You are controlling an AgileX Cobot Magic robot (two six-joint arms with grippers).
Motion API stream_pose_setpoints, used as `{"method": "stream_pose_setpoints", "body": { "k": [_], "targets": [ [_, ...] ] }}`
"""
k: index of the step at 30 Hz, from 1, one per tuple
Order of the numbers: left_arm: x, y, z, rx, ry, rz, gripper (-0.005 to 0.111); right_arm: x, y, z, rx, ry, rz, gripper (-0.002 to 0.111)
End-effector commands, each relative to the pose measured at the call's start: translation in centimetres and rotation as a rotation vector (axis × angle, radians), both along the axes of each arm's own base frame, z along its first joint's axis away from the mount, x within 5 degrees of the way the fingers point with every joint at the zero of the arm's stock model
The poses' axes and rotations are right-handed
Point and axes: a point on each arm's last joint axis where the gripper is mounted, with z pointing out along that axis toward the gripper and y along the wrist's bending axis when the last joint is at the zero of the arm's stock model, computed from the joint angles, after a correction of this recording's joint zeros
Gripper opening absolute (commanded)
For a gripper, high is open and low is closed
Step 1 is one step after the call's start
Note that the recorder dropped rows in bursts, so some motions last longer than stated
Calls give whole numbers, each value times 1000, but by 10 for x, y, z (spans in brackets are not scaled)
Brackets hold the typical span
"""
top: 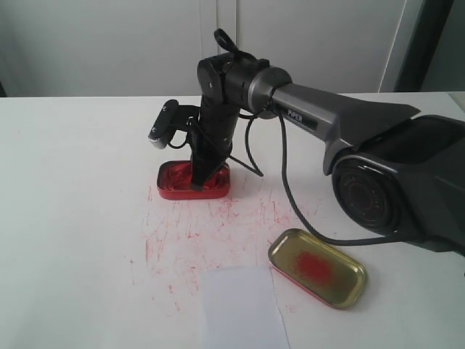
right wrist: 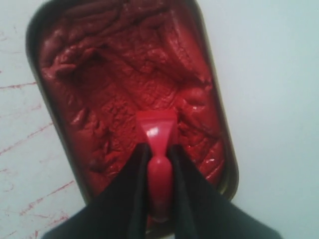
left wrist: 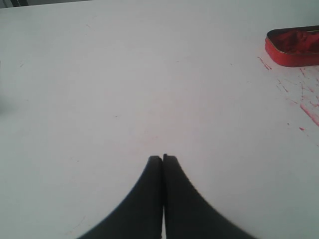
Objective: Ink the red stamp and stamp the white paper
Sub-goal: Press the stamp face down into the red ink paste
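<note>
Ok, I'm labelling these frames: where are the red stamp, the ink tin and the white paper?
red stamp (right wrist: 156,127): right wrist view, on its square base.
ink tin (top: 190,194): exterior view, on its front wall.
white paper (top: 240,309): exterior view, middle of the sheet.

Red stamp (right wrist: 156,133) glossy plastic; ink paste (right wrist: 114,64) rough w/ wet sheen.

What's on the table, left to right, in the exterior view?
red ink tin → white paper → gold tin lid
</note>
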Motion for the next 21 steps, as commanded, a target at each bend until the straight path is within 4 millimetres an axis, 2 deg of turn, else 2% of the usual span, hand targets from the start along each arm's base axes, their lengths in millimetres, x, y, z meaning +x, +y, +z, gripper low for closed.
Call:
{"method": "stream_pose_setpoints", "body": {
  "k": [1,12,21],
  "targets": [
    [0,0,-1,-2,-5,3,0,0,-2,-32,-35,58,-4,0],
    [0,0,-1,-2,-5,3,0,-5,5,13,139,64,-121,0],
    [0,0,-1,-2,-5,3,0,-7,7,18,186,101,-222,0]
  ]
}}
